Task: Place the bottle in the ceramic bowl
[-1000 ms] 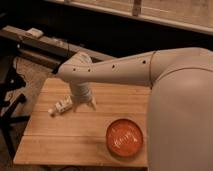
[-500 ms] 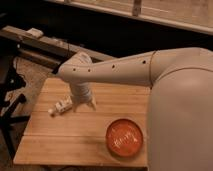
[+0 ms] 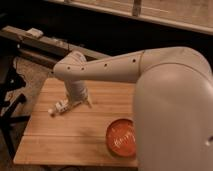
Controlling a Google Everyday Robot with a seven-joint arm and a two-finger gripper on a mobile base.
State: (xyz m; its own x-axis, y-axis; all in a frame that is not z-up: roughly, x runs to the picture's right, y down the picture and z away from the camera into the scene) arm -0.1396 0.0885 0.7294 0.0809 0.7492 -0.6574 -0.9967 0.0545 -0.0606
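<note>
Wooden slatted bench [image 3: 60, 142] is filling the lower left of the view, with a dark floor and dark fittings lying around it. The bottle [image 3: 58, 108] is lying on its side on the bench top, close to the left edge and about midway between the far and near edges, its long axis running toward the bench middle. The gripper [image 3: 78, 101] is pointing down at the bottle's inner end, part open; it is not clasping the bottle, though whether it is touching it or clear of it I cannot tell. The ceramic bowl [image 3: 121, 138] is sitting upright near the near edge, well apart from the bottle, its right side being covered by the robot's bulky white arm [image 3: 115, 65], which is reaching in from the right. Behind the far edge a dark rail [image 3: 50, 45] is running across, carrying a small pale object [image 3: 35, 33].
</note>
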